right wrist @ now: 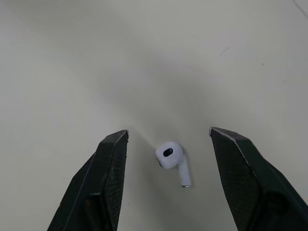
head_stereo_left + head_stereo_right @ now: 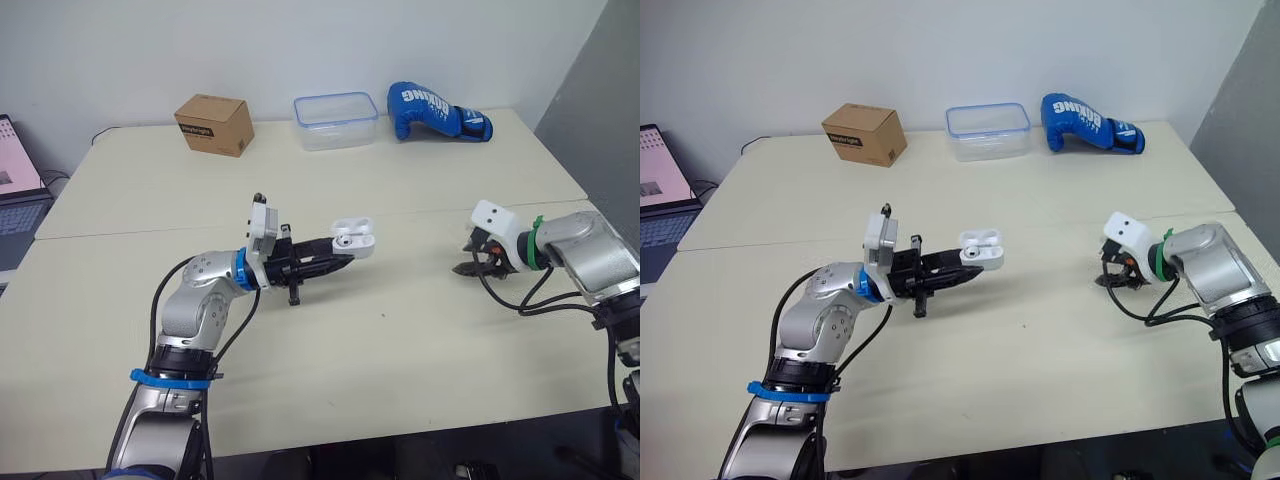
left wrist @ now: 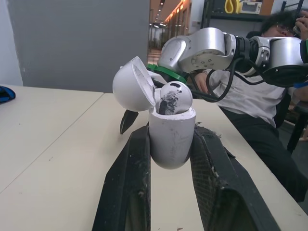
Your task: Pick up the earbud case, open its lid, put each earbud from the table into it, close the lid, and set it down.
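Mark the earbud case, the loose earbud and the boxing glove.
earbud case (image 3: 171, 137), left wrist view, on its lower body below the open lid.
loose earbud (image 1: 168, 155), right wrist view, on its round head.
boxing glove (image 2: 422, 108), left eye view, on the blue padded fist.

Both arms are silver-grey metal with rounded joints and loose black cables, the left arm (image 2: 195, 300) banded in blue, the right arm (image 2: 590, 250) in green, each bearing a white wrist block, while left tool (image 2: 345, 257) and right tool (image 2: 468, 266) have tapering black fingers.
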